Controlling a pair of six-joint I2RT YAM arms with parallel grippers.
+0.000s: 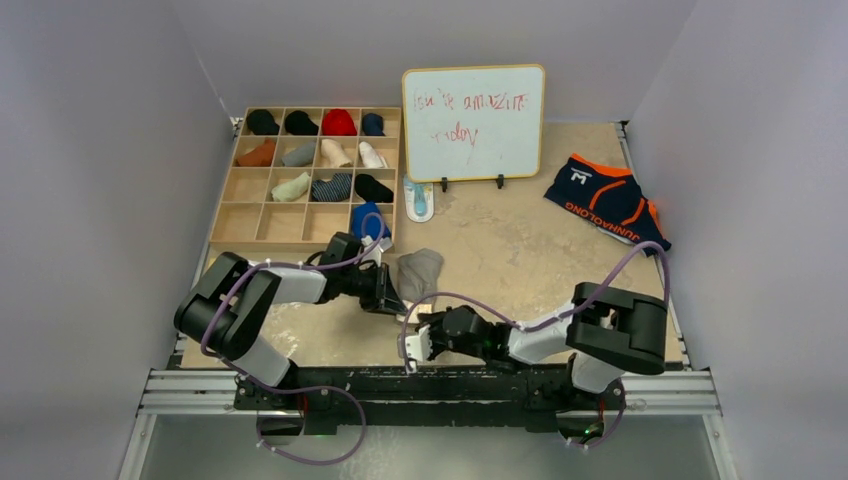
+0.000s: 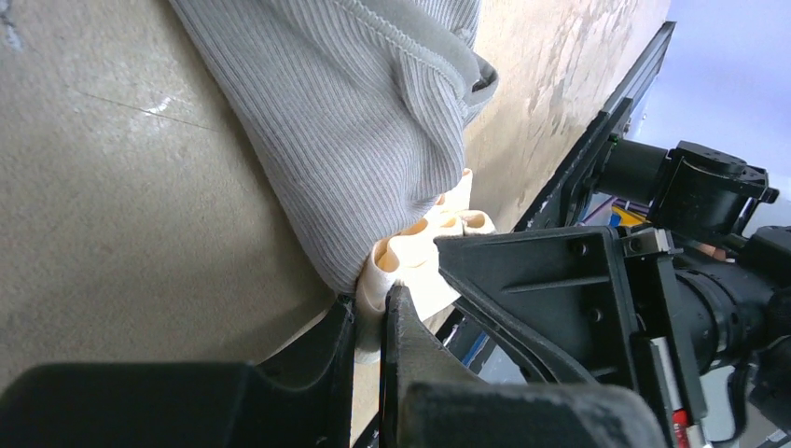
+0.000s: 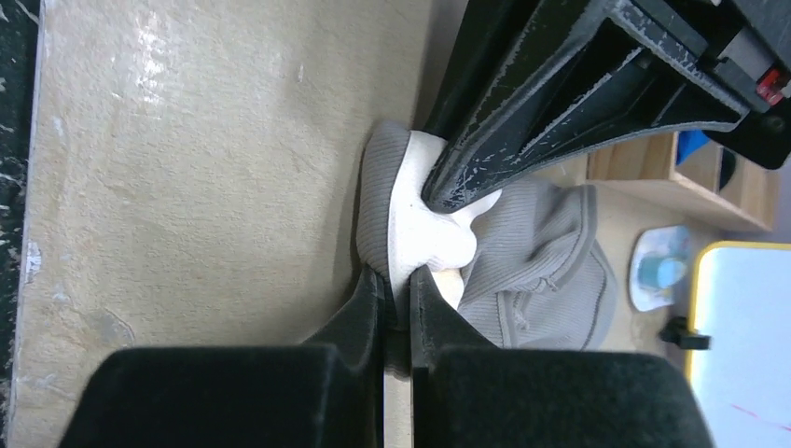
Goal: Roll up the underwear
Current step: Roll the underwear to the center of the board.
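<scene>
The grey underwear (image 1: 418, 270) lies bunched on the table just right of the wooden organizer, ribbed fabric with a white waistband (image 3: 424, 219). My left gripper (image 1: 392, 292) is shut on that waistband at the bundle's near edge; the left wrist view shows the band pinched between the jaws (image 2: 371, 299), with the grey fabric (image 2: 354, 121) hanging beyond. My right gripper (image 3: 399, 275) is shut on the same band, close to the left gripper's fingers (image 3: 541, 103), and sits near the table's front edge (image 1: 415, 340). The navy underwear (image 1: 607, 198) with orange trim lies flat at the far right.
A wooden compartment organizer (image 1: 238, 222) holding several rolled garments stands at the back left. A whiteboard (image 1: 473, 122) leans at the back centre, with a small blue-and-white object (image 1: 419, 200) in front of it. The black rail (image 1: 450, 385) runs along the near edge.
</scene>
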